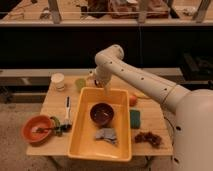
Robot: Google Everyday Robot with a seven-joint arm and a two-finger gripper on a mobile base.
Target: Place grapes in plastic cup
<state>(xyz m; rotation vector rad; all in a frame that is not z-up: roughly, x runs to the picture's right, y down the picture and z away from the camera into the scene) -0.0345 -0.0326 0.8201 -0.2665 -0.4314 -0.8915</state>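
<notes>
Nearest the camera, the grapes lie as 1 dark reddish-purple bunch on the wooden table, close to its front right edge and just beside the right wall of the yellow tub. The robot's white body fills the right side next to them. Inside the tub, a crumpled grey cloth rests on the floor toward the front. On the left end of the table sits an orange bowl with something pale in it, and a small green item lies between that bowl and the tub.

Further back, a dark maroon bowl stands upright in the middle of the tub. A green sponge lies flat on the table against the tub's right side, and a dark pen-like stick lies on the left side, pointing front to back. A round orange fruit sits by the tub's far right corner.

The gripper hangs pointing down over the tub's far rim, at the end of the white arm that reaches in from the right. Its fingers stand apart and hold nothing; it is well apart from the grapes.

Beyond the tub's far left corner stands the plastic cup, pale yellow-green and upright, with a white cup to its left
</notes>
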